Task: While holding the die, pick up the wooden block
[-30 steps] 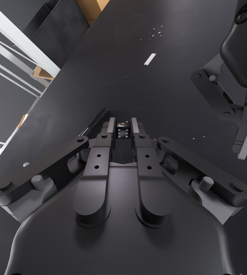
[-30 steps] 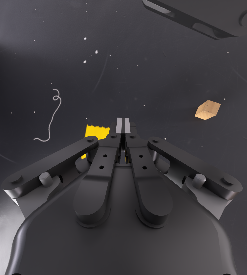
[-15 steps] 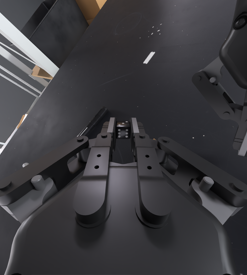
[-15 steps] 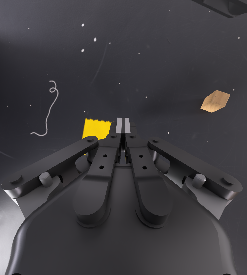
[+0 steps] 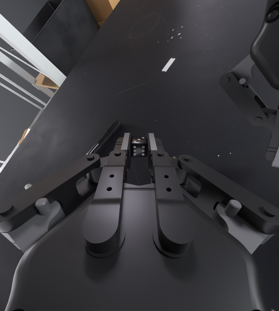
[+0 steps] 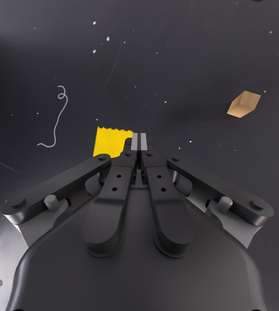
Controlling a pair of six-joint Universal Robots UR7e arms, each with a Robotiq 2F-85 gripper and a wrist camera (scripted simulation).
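My left hand (image 5: 138, 143) stays clamped on the black die (image 5: 138, 148), which sits squarely between the pads exactly as it did a second ago, so that half of the job is secure. What has changed is on my right: the wooden block (image 6: 243, 104) now sits higher in my right wrist view, and the yellow tape patch (image 6: 109, 143) on the worktop (image 6: 169, 67) now shows more beside my fingertips. My right hand (image 6: 138, 141) is still fully closed on nothing. I judge it has drifted off line; it must swing right and open before descending on the block.
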